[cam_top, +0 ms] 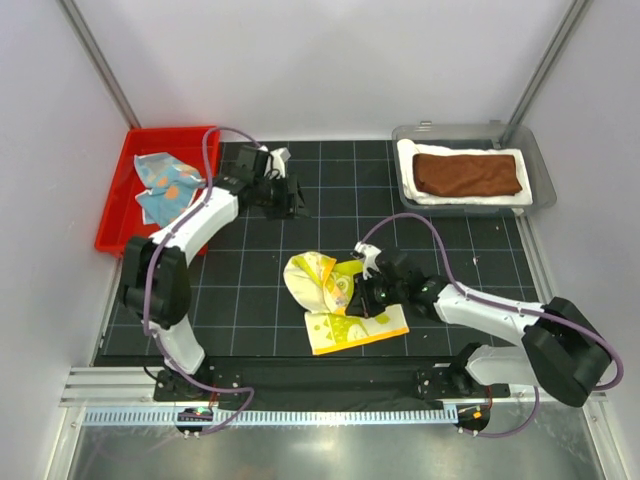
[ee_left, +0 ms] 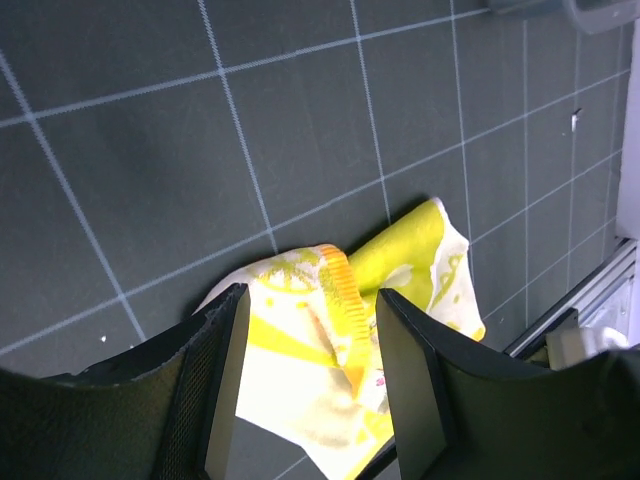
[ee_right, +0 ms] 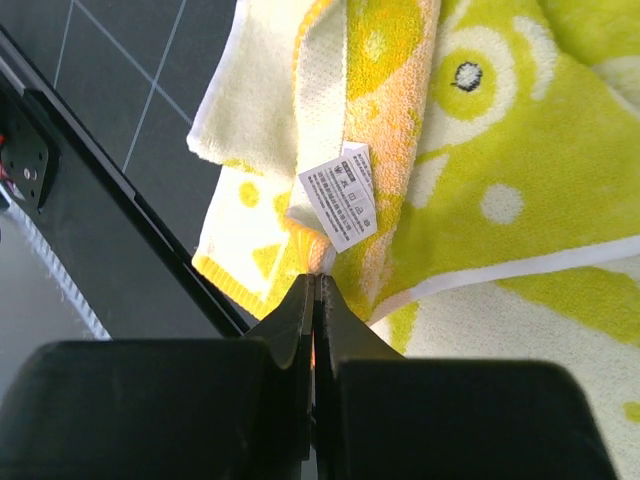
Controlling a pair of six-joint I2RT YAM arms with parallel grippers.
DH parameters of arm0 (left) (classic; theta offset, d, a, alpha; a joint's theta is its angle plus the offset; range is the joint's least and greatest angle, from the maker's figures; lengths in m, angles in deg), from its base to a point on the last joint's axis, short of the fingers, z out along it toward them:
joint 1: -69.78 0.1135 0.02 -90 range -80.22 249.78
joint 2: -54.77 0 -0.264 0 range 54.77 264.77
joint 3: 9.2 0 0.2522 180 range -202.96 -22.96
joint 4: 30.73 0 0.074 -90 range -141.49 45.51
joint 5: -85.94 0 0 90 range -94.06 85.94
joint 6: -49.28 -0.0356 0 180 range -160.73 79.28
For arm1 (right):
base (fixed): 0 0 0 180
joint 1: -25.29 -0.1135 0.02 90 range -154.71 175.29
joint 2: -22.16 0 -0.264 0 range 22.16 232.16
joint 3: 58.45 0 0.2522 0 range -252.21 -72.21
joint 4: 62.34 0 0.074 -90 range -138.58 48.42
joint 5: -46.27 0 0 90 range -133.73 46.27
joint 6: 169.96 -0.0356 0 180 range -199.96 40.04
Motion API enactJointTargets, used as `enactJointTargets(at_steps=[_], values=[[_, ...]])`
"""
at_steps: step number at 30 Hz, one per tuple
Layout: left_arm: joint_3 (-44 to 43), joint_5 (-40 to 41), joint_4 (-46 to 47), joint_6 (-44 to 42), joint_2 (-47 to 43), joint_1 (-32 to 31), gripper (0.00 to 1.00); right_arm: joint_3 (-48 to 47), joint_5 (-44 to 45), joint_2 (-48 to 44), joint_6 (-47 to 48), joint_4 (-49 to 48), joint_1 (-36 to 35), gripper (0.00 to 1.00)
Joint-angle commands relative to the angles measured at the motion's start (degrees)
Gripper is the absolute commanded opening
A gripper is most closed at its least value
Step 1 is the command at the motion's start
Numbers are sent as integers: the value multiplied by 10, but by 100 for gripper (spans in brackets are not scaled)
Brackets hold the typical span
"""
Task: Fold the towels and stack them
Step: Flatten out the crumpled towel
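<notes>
The yellow towel (cam_top: pixel 335 300) with green cartoon print lies crumpled and partly doubled over on the black mat. My right gripper (cam_top: pixel 362 292) is shut on an orange-edged fold of the yellow towel (ee_right: pixel 480 150), just below its white label (ee_right: pixel 340 195). My left gripper (cam_top: pixel 290 200) hovers open over the mat's back left, well apart from the cloth. The yellow towel (ee_left: pixel 330 330) shows beyond the left gripper (ee_left: pixel 315 390), with nothing between its jaws. A light blue towel (cam_top: pixel 165 185) with orange spots lies crumpled in the red bin (cam_top: pixel 122 220). The rust-brown towel (cam_top: pixel 468 172) rests folded on the white towel (cam_top: pixel 460 195).
The grey tray (cam_top: pixel 540 170) holding the brown and white towels stands at the back right. The red bin sits on the mat's back left corner. A metal rail (cam_top: pixel 330 410) runs along the near edge, between the two arm bases.
</notes>
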Motion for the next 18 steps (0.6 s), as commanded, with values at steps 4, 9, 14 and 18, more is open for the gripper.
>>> enactJointTargets(at_steps=[4,9,14,18], values=[[-62,38,-117,-58,59,-91,57,31,57,-29,-40,-87,-3,1],[-79,119,-122,-123,60,-180,55,51,60,-32,-60,-127,-2,1],[-110,218,-136,-166,91,-219,55,67,67,-44,-62,-136,-3,1],[-142,228,-159,-166,137,-226,53,74,75,-59,-66,-138,-3,1]])
